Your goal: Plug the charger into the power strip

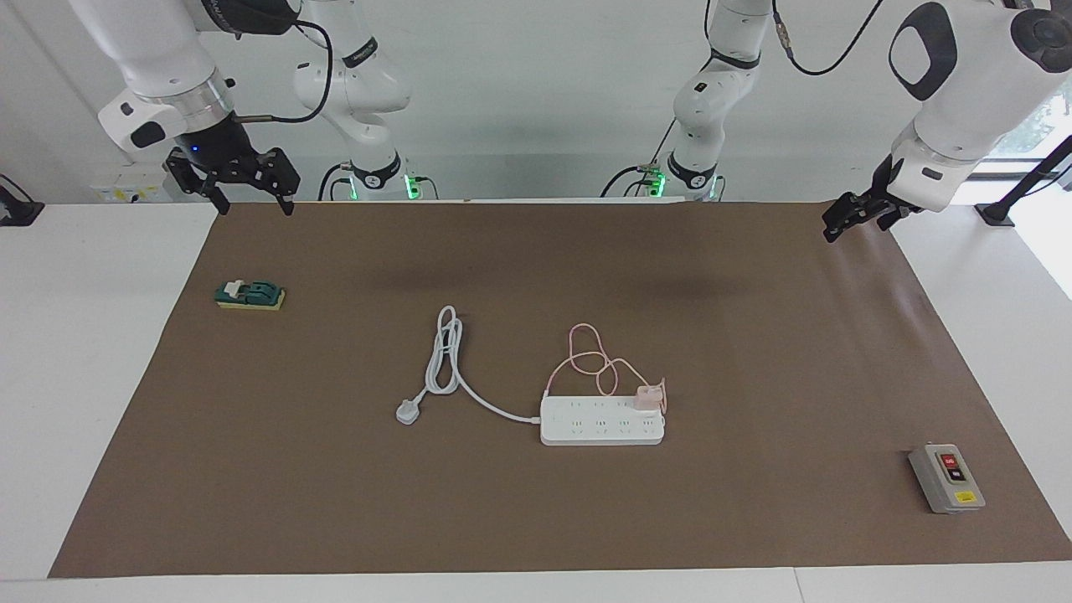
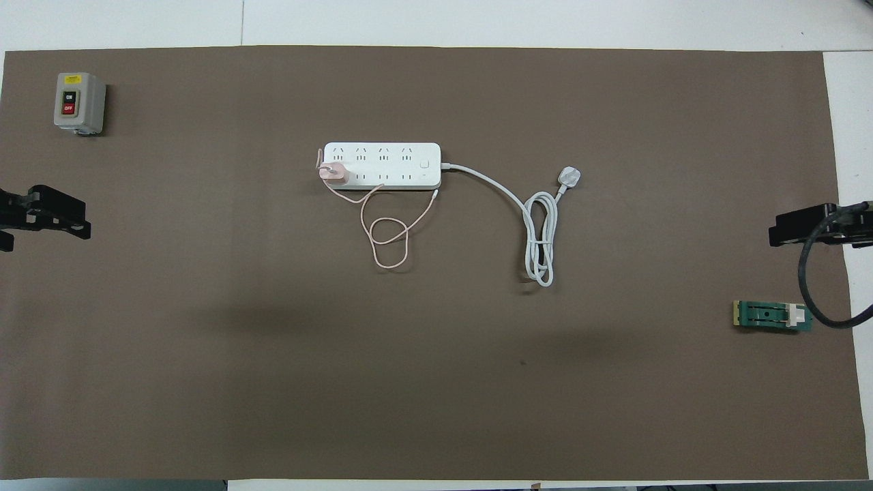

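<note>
The white power strip (image 1: 599, 427) lies flat near the middle of the brown mat; it also shows in the overhead view (image 2: 392, 158). The pale pink charger (image 1: 648, 397) stands seated in an outlet in the row nearer the robots, at the strip's end toward the left arm; in the overhead view it shows on the same outlet (image 2: 333, 172). Its thin pink cable (image 1: 589, 362) loops on the mat nearer the robots. My right gripper (image 1: 253, 201) hangs open and empty over the mat's edge by its base. My left gripper (image 1: 854, 222) is open and empty over the mat's edge by its base.
The strip's thick white cord (image 1: 444, 356) coils toward the right arm's end and ends in a grey-white three-pin plug (image 1: 408, 412). A grey box with red and black buttons (image 1: 946, 479) sits at the left arm's end. A green and yellow block (image 1: 249, 295) lies at the right arm's end.
</note>
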Controlling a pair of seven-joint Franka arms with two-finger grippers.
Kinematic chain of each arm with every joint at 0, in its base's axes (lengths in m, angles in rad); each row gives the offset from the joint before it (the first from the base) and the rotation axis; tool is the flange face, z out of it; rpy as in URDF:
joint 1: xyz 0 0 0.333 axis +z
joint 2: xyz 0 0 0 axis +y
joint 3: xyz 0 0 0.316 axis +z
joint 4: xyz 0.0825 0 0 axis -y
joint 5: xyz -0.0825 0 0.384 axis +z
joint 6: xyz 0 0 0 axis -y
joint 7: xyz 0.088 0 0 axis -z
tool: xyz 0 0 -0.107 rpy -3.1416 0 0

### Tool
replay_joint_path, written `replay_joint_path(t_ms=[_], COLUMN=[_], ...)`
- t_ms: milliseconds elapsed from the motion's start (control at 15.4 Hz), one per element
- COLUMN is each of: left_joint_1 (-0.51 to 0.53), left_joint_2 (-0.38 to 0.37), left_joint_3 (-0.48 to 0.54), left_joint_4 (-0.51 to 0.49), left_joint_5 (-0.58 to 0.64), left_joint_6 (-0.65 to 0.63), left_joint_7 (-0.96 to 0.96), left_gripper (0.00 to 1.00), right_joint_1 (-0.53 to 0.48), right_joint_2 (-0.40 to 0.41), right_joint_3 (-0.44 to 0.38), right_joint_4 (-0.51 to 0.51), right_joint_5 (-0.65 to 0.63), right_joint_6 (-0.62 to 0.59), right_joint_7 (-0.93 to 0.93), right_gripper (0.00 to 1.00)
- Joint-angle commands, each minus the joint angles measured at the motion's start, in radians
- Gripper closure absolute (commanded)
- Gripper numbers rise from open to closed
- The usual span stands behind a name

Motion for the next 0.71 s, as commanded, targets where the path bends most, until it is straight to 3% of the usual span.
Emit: replay_joint_path(t_ms=[0,194,648], left_joint_1=[-0.151,-0.218,-0.243], left_joint_2=[0.028,0.039,-0.027], left_joint_3=[0.159,0.213,0.232], left_joint_4=[0.073,0.070,-0.017], left_joint_5=[-0.001,-0.006,-0.003], left_joint_6=[-0.049,-0.060,-0.057], left_joint_7=[0.000,-0.002,-0.015], left_gripper=[0.00,0.00,0.00], right_joint_1=[-0.007,-0.007,-0.007], right_joint_2=[-0.003,-0.003,-0.003], right_joint_3=[0.006,0.006,0.006], right_joint_4=[0.004,0.004,0.004], right_joint_5=[-0.009,-0.009,-0.009], right_joint_6=[-0.018,-0.018,-0.018], right_joint_7=[0.014,0.014,0.014], right_gripper=[0.00,0.00,0.00])
